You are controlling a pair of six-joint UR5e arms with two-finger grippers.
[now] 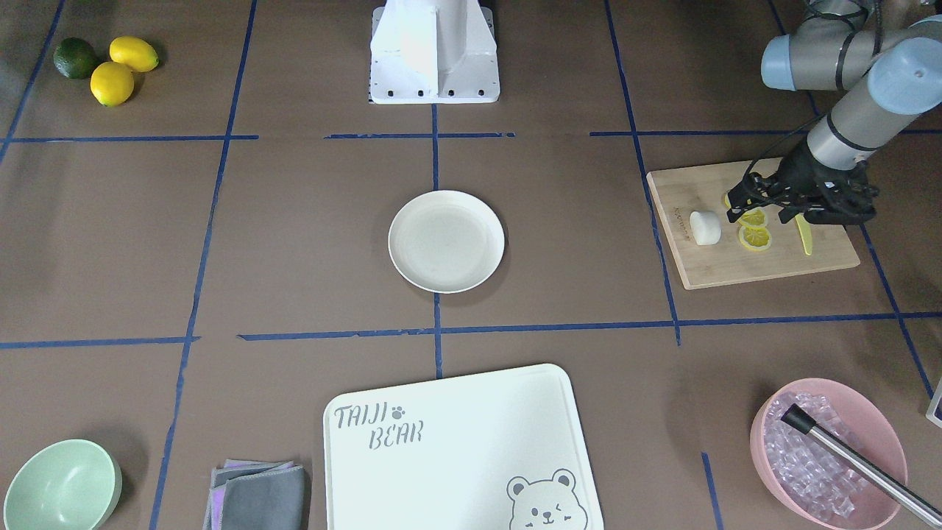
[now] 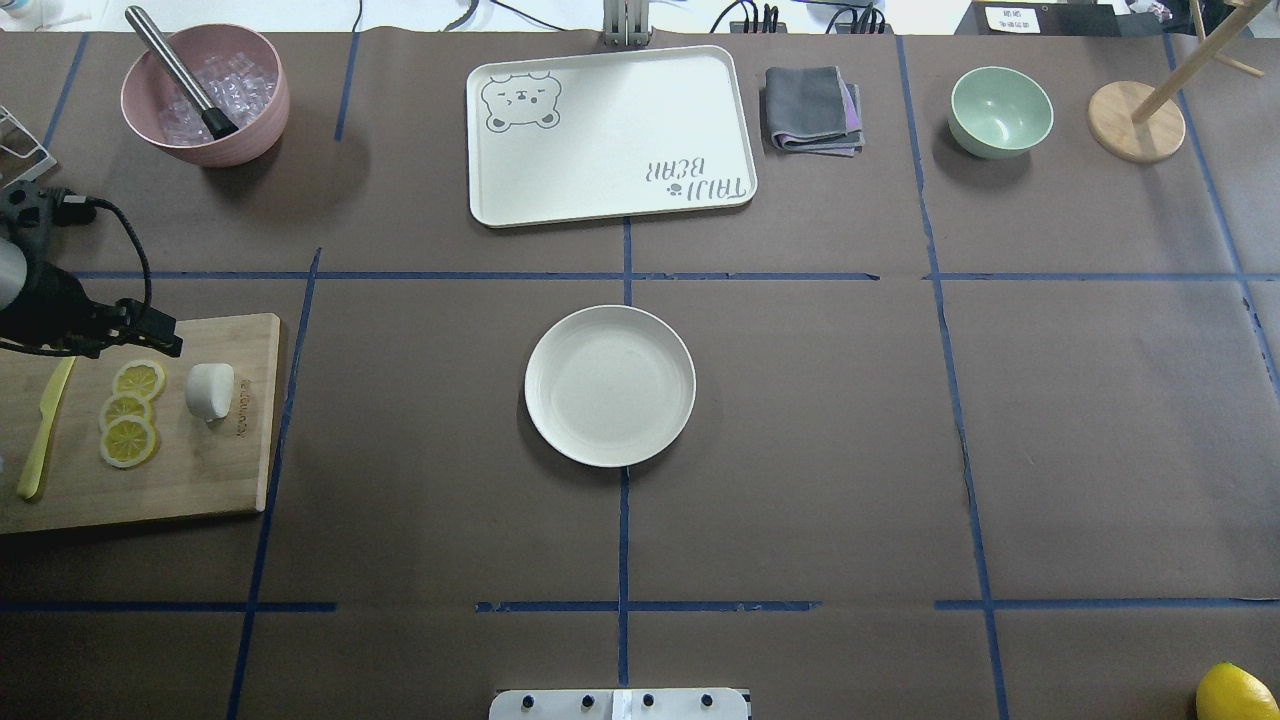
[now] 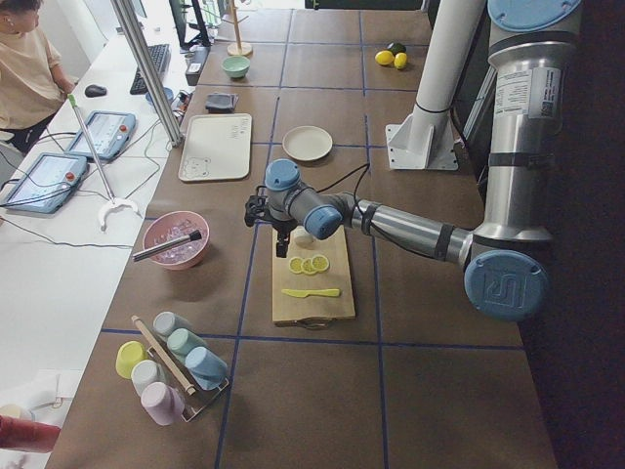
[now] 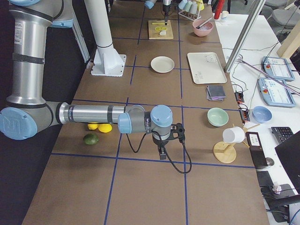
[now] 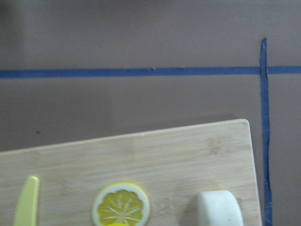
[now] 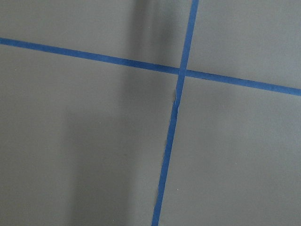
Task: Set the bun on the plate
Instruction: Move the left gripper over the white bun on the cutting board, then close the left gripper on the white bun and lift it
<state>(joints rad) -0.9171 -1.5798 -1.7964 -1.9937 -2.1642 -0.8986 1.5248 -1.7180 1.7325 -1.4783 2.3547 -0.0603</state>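
Note:
The white bun (image 1: 705,227) (image 2: 210,390) lies on a wooden cutting board (image 1: 736,265) beside three lemon slices (image 1: 754,237) and a yellow knife (image 1: 804,235). My left gripper (image 1: 760,215) (image 2: 165,340) hovers open over the board's far part, above the slices and just short of the bun, holding nothing. In the left wrist view the bun (image 5: 218,209) shows at the bottom edge. The cream plate (image 1: 447,241) (image 2: 610,385) sits bare at the table's middle. My right gripper (image 4: 161,155) hangs over bare table far from both; it is open.
A white bear-printed board (image 1: 456,442) lies beyond the plate. A pink bowl of ice (image 1: 828,442) with a metal tool stands near the cutting board. A green bowl (image 1: 62,486), a folded cloth (image 1: 257,493) and whole lemons with a lime (image 1: 110,81) sit on the other side.

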